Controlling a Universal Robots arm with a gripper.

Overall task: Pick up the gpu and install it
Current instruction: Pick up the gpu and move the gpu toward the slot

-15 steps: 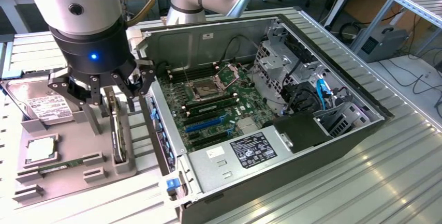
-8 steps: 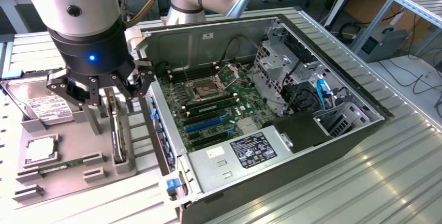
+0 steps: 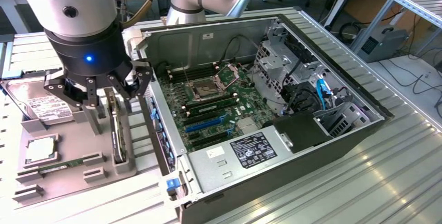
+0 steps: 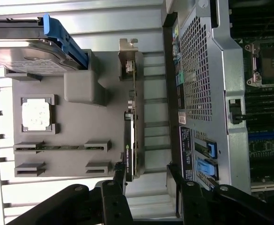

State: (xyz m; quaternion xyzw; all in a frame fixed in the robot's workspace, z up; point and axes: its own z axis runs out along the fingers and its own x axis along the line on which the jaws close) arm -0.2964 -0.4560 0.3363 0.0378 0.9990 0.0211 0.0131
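While the arm hangs over the tray, the tool stands wide, holding nothing. Its two fingers straddle one end of the gpu. One finger is just beside the card and the other stands apart from it, on the case side.

There is one gpu. It stands on edge in a slot of the tray, with its metal bracket at the end far from the tool.

The grey tray carries three more parts. One hard drive with a blue rail sits at the far end. One square processor lies flat in its own pocket. One thin memory stick rests between a pair of small blocks.

One open case lies on its side on the ribbed metal tabletop, just beside the tray on the exterior view's right. Inside it, one green motherboard faces up.
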